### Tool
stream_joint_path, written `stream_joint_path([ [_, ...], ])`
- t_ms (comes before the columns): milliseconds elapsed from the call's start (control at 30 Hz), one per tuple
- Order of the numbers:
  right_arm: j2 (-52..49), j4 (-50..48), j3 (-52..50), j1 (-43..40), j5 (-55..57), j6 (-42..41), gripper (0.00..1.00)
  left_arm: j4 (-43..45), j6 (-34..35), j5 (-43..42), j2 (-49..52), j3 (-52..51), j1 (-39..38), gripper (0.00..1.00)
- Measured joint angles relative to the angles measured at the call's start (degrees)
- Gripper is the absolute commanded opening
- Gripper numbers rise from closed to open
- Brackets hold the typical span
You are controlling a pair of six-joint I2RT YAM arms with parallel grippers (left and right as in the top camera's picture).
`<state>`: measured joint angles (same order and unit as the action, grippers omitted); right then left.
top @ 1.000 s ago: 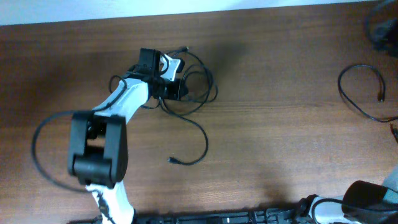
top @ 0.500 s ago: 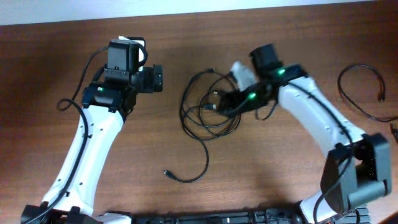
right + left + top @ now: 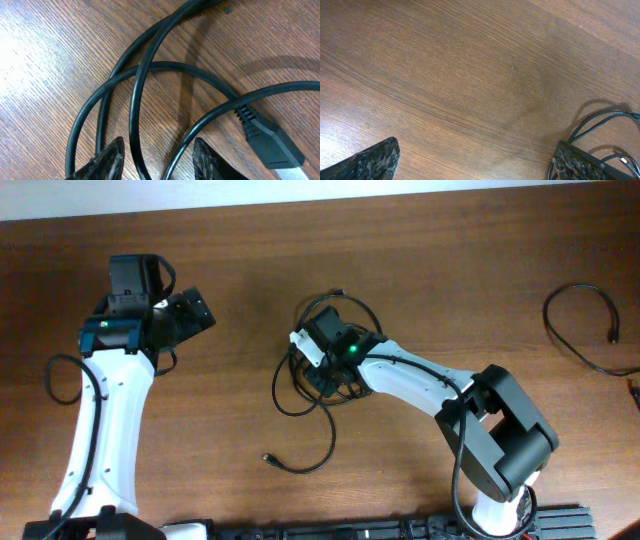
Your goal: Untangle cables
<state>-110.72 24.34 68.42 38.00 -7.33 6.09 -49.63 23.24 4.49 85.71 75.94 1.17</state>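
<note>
The cables lie as one tangled black coil at the table's middle, and a loose tail curls down to a small plug. My right gripper is down on the coil's left part. In the right wrist view two strands of the cables run between its fingertips, which stand partly apart around them without pinching; my right gripper is closing. A plug end lies just to the right. My left gripper hovers well left of the coil, wide open over bare wood.
A separate black cable loop lies at the far right of the wooden table. In the left wrist view some cable strands show beside the right finger. The white wall edge runs along the table's back.
My right arm has swung left and come down over the coil, and its jaws have narrowed around two strands. The left arm has let go, opened wide and drawn away to the left.
</note>
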Motion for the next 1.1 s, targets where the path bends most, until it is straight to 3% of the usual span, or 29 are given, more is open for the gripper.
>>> stream_joint_path([
  [100,-0.2,-0.42,0.0,0.44,-0.02,0.81,0.4,-0.13,0.17,-1.33,0.0,0.0,-0.02,0.99],
  [167,-0.26,-0.46,0.0,1.25,-0.02,1.92,0.28,-0.13,0.17,-1.4,0.0,0.0,0.0,0.99],
  [267,-0.35,-0.59,0.02,1.75,0.0,2.91,0.23,-0.11,0.2,-1.53,0.0,0.0,-0.02,0.99],
  [333,-2.01,0.46,0.61,1.75,0.0,3.41,0.04,-0.13,0.17,-1.55,0.0,0.0,-0.02,0.99],
  [400,-2.19,1.36,1.11,1.75,-0.02,3.39,0.04,-0.13,0.2,-1.77,0.0,0.0,-0.02,0.99],
  [467,-2.56,9.25,6.6,0.85,-0.46,3.32,0.04,-0.68,0.2,-4.83,0.0,0.0,-0.02,0.99],
  [533,-2.19,18.05,18.6,-1.79,-0.66,3.3,0.04,-0.87,0.2,-7.23,0.0,-0.13,-0.11,0.99],
  [667,1.27,25.88,41.86,-6.32,-0.66,1.07,0.04,-0.5,0.2,-11.5,-0.13,-6.32,-3.52,0.99],
  [867,1.38,26.47,44.09,-6.47,-0.68,-0.07,0.04,22.8,4.2,-16.35,-0.7,-24.46,-17.68,0.99],
  [933,2.01,26.6,44.09,-6.88,-0.7,-0.11,0.04,26.34,6.6,-16.33,-0.7,-25.81,-19.69,0.99],
  [1033,4.44,28.48,44.24,-8.37,-0.68,-0.13,0.04,29.44,13.62,-16.06,-0.7,-25.97,-20.11,0.99],
  [1100,4.92,31.17,44.57,-9.09,-0.68,-0.11,0.04,29.57,25.18,-15.43,-0.7,-25.97,-16.96,0.99],
])
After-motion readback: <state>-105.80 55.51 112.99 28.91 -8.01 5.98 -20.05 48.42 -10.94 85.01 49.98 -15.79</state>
